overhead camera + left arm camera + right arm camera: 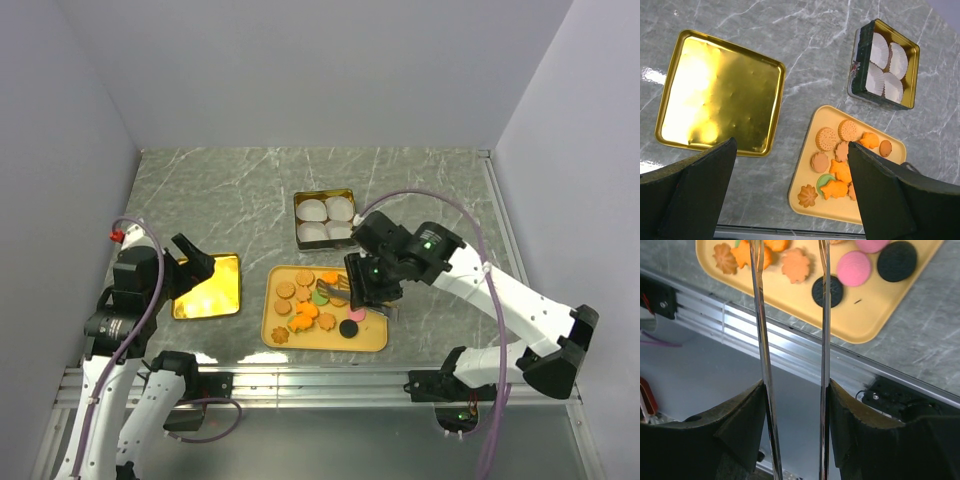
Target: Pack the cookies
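The cookies (308,306) lie on a yellow tray (372,344): brown rounds, orange flowers, a green one, pink ones and black ones. They also show in the left wrist view (837,170) and the right wrist view (795,265). My right gripper (364,292) (795,390) holds metal tongs (760,340), whose two arms stay spread and reach over the tray; their tips are cut off at the top of the right wrist view. My left gripper (190,262) (791,144) is open and empty, hovering over the gold lid.
A gold tin (324,218) (883,65) holding white paper cups stands just behind the tray. Its gold lid (208,286) (720,92) lies flat to the left. The table's metal front rail (790,340) runs close below the tray.
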`<state>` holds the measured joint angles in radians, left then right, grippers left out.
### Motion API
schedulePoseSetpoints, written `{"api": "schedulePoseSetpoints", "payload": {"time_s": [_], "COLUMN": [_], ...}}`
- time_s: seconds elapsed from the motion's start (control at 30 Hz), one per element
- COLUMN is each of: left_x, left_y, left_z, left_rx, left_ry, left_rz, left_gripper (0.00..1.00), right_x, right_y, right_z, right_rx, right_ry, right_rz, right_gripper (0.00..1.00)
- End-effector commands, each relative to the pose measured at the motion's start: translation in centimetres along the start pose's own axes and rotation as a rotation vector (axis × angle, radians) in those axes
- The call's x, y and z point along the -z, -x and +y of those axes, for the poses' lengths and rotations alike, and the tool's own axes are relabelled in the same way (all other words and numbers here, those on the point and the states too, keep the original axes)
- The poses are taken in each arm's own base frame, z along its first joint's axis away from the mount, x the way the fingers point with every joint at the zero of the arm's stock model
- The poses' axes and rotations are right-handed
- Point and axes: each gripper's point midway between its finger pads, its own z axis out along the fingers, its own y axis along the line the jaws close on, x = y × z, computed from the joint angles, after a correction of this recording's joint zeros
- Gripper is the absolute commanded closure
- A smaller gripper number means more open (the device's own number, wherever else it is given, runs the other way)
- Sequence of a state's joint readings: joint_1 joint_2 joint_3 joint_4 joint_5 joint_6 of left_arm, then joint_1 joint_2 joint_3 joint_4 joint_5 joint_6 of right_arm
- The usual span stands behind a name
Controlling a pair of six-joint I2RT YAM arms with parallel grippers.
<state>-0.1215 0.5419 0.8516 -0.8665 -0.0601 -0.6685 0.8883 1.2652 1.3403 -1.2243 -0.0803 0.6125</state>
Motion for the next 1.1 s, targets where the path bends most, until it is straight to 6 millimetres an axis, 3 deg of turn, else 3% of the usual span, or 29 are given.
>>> {"api": "schedulePoseSetpoints", "payload": {"time_s": [0.0, 0.2, 0.5, 1.07], "left_x": [-0.3, -0.4, -0.2, 0.0], "left_y": [0.6, 0.3, 0.1, 0.1], "left_z": [-1.1, -1.2, -1.1, -1.2], "left_rx": [-0.01, -0.015, -0.025, -0.025], "left_ry": [-0.051, -0.06, -0.06, -0.066], "left_rz": [-0.021, -0.013, -0.008, -0.012], "left_gripper": [0.01, 0.01, 0.0, 0.01], "right_x": [-1.0, -2.8, -5.0, -7.3], "right_y": [0.0, 0.0, 0.6, 1.2], "right_z": [1.5, 2.1, 1.0, 2.3], "right_rx": [0.013, 0.037, 0.083, 0.118], "right_ry": [0.022, 0.006, -0.1, -0.084], "right_rz": [0.002, 0.034, 0.061, 0.103], "right_gripper": [0.44, 0.44, 0.44, 0.45]}}
